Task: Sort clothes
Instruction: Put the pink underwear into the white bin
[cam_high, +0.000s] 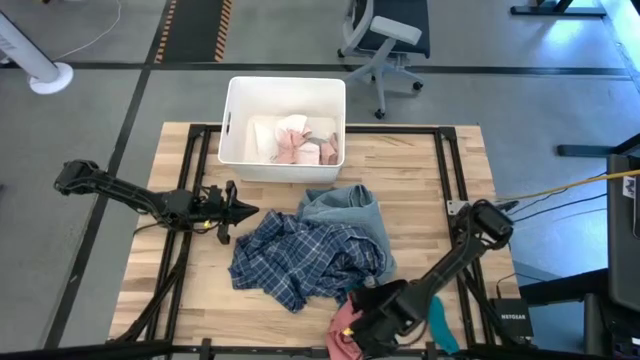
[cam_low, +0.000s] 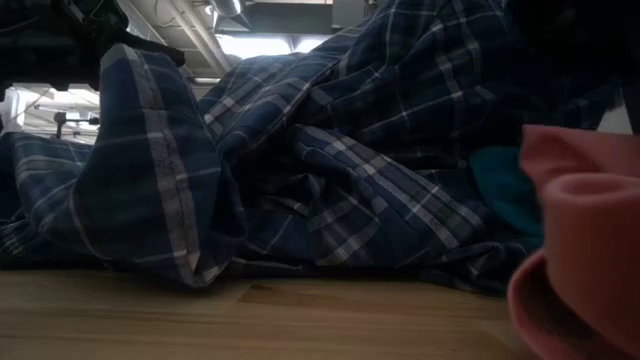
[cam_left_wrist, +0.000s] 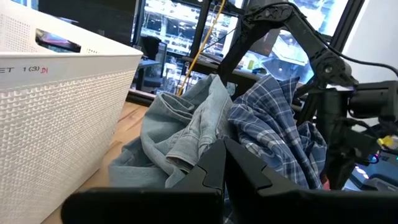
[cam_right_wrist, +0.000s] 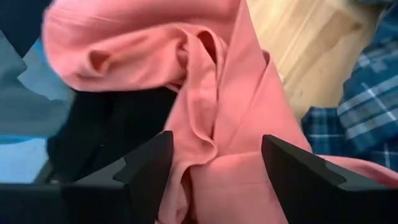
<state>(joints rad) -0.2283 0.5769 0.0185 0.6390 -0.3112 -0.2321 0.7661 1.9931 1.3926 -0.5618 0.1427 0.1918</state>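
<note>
Wooden table (cam_high: 460, 160): we note a plaid shirt (cam_high: 305, 258) heaped mid-table, a light blue denim piece (cam_high: 345, 208) touching its far right side. White bin (cam_high: 240, 130) at the far edge, holding pink and white items (cam_high: 298, 142). Pink garment (cam_high: 345, 328) at the near edge, a teal item (cam_high: 440, 322) just right of it. Right gripper (cam_right_wrist: 214, 162) spread wide over the pink garment, fingers either side of a fold, not clamped. Left gripper (cam_left_wrist: 224, 163) pinched together, empty, left of the shirt.
</note>
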